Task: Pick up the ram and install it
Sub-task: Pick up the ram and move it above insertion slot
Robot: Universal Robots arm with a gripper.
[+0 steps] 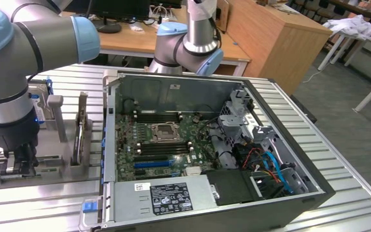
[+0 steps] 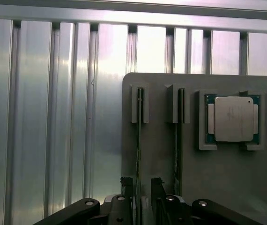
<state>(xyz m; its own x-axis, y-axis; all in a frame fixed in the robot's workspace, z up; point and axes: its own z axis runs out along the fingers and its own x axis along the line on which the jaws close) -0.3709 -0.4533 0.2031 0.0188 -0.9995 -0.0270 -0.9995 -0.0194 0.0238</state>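
Two thin sticks are standing on edge in the slots of a grey holder (image 2: 159, 140), side by side and apart. The ram (image 2: 138, 140) is the one running down between the gripper's fingers (image 2: 127, 183); the second stick (image 2: 177, 140) is sitting in the next slot, just outside them. The gripper (image 2: 141, 183) is hanging low over the ram's near end with its jaws part open, one finger on each side, gripping nothing. A square silver processor chip (image 2: 233, 118) is lying flat in its own pocket beyond the second stick. The holder is resting on a ribbed metal table (image 2: 54, 117). In the exterior view the gripper (image 1: 19, 166) is reaching down onto the holder (image 1: 50, 162) at the exterior view's left, beside an open computer case (image 1: 314, 193) showing its motherboard (image 1: 166, 145).
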